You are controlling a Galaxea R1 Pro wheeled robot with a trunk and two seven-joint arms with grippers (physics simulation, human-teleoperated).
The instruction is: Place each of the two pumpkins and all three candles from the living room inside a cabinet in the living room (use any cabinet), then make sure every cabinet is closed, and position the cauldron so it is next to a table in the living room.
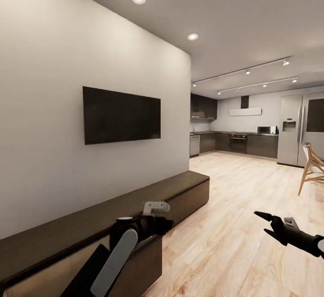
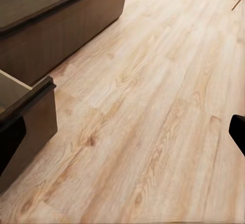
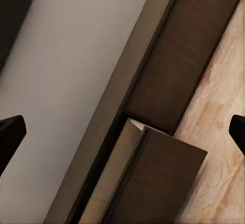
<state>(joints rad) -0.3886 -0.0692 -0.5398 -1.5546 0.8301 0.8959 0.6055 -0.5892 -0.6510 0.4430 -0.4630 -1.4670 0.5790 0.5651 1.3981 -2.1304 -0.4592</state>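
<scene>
Cabinet point(image 1: 135, 202): long, low, dark brown, along the white wall, running from 7 o'clock toward centre in the head view; one front panel point(image 3: 158, 183) pulled out from the run, pale inside showing, the next panel flush.
Left gripper point(image 1: 156, 218): over the cabinet's front edge at 6 o'clock in the head view; fingers hidden behind the wrist there, only dark finger edges in the left wrist view, so state cannot be told.
Right gripper point(image 1: 266, 223): at 4 o'clock in the head view, above bare floor, well apart from the cabinet; fingers spread, nothing between them.
Open panel point(image 2: 28, 117): in the left wrist view, projecting over the floor, its top edge dark.
Floor point(image 1: 243, 189): light wood planks, stretching toward the kitchen.
TV point(image 1: 121, 114): black, flat on the wall above the cabinet, at 10 o'clock.
Kitchen point(image 1: 238, 141): far end at 2 o'clock, dark lower units, oven, steel fridge point(image 1: 299, 130).
Chair point(image 1: 312, 166): wooden-legged, at 3 o'clock by the edge.
</scene>
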